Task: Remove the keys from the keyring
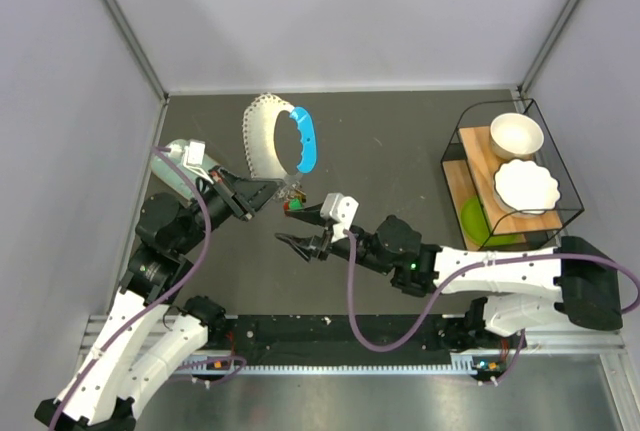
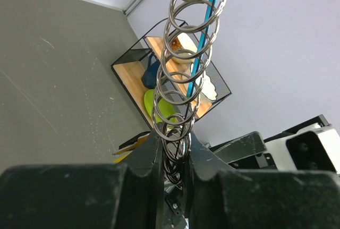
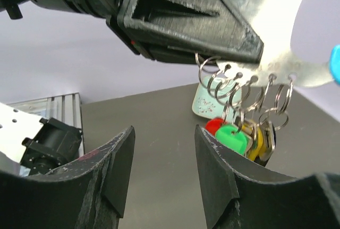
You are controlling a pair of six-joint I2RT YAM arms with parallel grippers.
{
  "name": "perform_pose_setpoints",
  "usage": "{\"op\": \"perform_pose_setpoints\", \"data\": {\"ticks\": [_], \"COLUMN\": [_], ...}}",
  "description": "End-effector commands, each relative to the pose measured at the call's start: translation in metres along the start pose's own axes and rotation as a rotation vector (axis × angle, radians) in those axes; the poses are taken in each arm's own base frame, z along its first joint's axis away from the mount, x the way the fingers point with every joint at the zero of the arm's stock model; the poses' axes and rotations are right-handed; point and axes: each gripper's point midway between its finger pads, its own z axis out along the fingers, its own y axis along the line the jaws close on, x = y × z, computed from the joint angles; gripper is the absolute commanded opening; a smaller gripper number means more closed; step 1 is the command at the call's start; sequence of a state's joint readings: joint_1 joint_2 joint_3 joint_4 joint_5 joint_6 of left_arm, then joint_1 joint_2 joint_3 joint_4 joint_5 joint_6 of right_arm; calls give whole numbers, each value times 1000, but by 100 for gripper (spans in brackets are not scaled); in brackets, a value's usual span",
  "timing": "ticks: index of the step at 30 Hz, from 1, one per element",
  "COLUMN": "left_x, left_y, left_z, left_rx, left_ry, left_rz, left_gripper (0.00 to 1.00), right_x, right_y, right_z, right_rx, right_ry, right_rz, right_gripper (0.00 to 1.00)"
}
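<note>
You are working in a robotics lab cell. Plain pale grey panel walls (image 1: 60, 101) with metal corner strips box in a dark matte table (image 1: 400, 151) on three sides. An aluminium extrusion rail (image 1: 590, 347) runs along the near edge, where the left arm (image 1: 140, 351) and right arm (image 1: 500, 273) are mounted, purple cables (image 1: 351, 291) looping loose. The wire rack (image 1: 478, 156) with a bowl (image 1: 516, 135) and plate (image 1: 526, 186) looks like a staged prop.
</note>
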State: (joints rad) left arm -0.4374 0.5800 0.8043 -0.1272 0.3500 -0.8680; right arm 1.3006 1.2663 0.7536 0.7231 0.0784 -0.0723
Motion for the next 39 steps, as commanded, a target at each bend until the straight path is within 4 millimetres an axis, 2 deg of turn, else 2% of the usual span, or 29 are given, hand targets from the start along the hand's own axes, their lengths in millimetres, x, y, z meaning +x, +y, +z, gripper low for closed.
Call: {"op": "perform_pose_setpoints", "data": {"ticks": [1,5,11,18,28,39], "left_x": [-27,-27,-27,-27,-28,-27], "left_y": [-33,-32,-36,-36,-35,-34], "left_z": [-6,-5,-6,-9,-8,-8], "left_rx": [92,92,104,100,95,92], "left_ry": [-90,-90,-86,-94,-95,-93], "left_rz": [58,55,45,50,52,50], "left_gripper": [0,0,0,0,0,0], "right_x": [-44,-48,-41,-32,-14,-10], "right_y": [3,1,-8,-24,-26,-28], "right_z": [12,16,24,19,17,17], "right_rx": [-6,2,58,142,161,180], "right_ry": [-106,-111,-83,-50,-4,-7], "right_rz": [-42,-67,-79,-86,-67,-63], "right_gripper": [50,50,50,50,50,50]}}
